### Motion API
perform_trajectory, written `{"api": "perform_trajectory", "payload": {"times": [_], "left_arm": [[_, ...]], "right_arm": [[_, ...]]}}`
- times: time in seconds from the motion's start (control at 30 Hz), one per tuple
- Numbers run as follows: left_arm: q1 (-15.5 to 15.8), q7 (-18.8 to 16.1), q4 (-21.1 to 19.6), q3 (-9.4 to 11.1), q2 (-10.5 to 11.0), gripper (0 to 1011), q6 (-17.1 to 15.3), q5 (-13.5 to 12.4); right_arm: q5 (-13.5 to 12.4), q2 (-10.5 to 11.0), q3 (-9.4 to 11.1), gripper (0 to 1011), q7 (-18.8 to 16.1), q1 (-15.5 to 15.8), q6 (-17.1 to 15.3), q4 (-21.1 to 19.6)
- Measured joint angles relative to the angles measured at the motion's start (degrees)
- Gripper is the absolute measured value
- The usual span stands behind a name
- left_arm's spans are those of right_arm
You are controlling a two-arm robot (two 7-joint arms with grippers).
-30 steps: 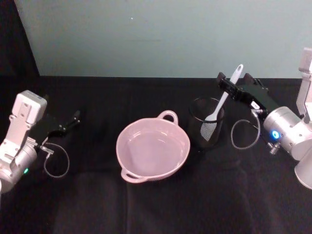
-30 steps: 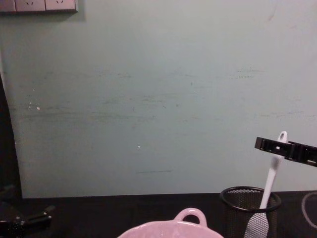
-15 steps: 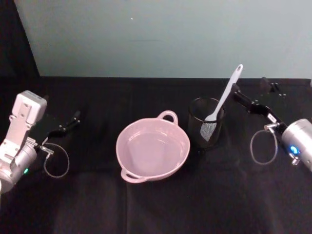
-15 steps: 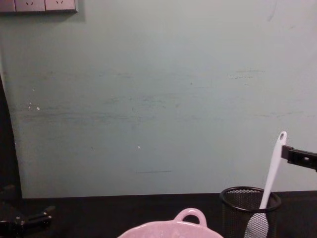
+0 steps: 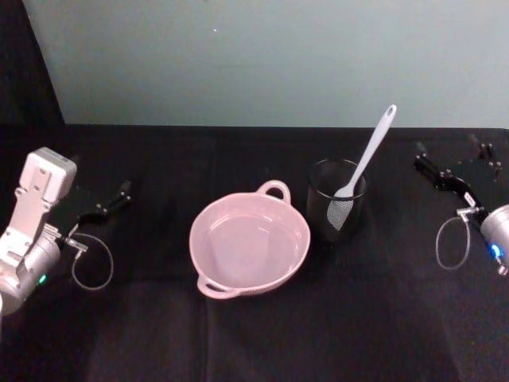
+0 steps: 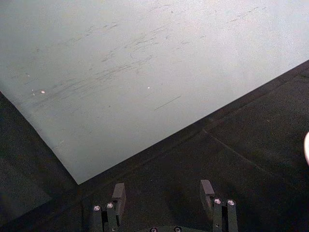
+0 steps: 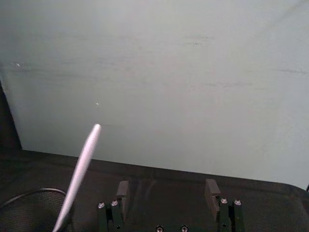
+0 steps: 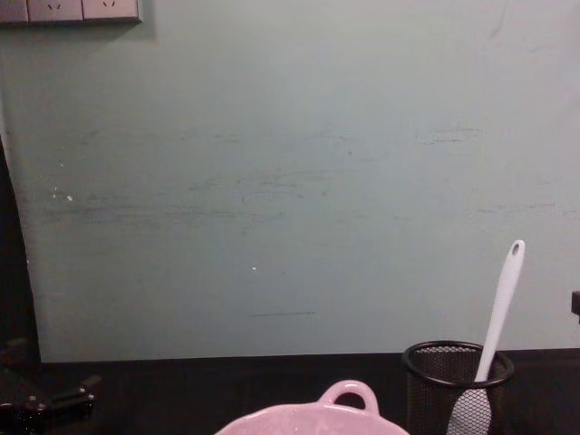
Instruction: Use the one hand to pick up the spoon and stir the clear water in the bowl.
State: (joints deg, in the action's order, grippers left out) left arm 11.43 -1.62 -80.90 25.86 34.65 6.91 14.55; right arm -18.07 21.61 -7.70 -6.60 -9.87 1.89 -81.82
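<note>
The white spoon (image 5: 368, 156) stands leaning in a black wire-mesh cup (image 5: 336, 210), handle up and scoop down inside; its handle (image 7: 82, 169) also rises beside the cup (image 8: 458, 385) in the chest view (image 8: 498, 313). The pale pink bowl (image 5: 249, 243) sits left of the cup with clear water in it. My right gripper (image 5: 455, 163) hovers open to the right of the cup, apart from the spoon, with nothing between its fingers (image 7: 211, 189). My left gripper (image 5: 111, 199) rests parked and open at the table's left (image 6: 163, 191).
The table is covered in black cloth (image 5: 262, 334) and ends at a pale green wall (image 5: 262, 56) close behind the cup. Cable loops hang by both wrists (image 5: 451, 243). The bowl's loop handle (image 8: 347, 394) faces the wall.
My right gripper, which was around the spoon's handle a second ago, has pulled away to the right and is open. The spoon stays leaning in the mesh cup. The left arm is still.
</note>
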Motion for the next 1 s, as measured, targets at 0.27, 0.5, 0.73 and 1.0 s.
{"api": "perform_trajectory", "payload": {"times": [0.27,0.5,0.73,1.0], "left_arm": [[0.0,0.0,0.0,0.0,0.0,1011,0.0,0.0],[0.0,0.0,0.0,0.0,0.0,1011,0.0,0.0],[0.0,0.0,0.0,0.0,0.0,1011,0.0,0.0],[0.0,0.0,0.0,0.0,0.0,1011,0.0,0.0]], "right_arm": [[1.3,-1.6,0.0,1002,-0.6,-2.3,-0.3,4.3],[1.9,-2.6,0.5,1002,-1.6,-2.8,0.5,5.8],[1.9,-2.5,0.4,1002,-1.5,-2.8,0.5,5.7],[1.9,-2.4,0.3,1002,-1.5,-2.7,0.4,5.5]]}}
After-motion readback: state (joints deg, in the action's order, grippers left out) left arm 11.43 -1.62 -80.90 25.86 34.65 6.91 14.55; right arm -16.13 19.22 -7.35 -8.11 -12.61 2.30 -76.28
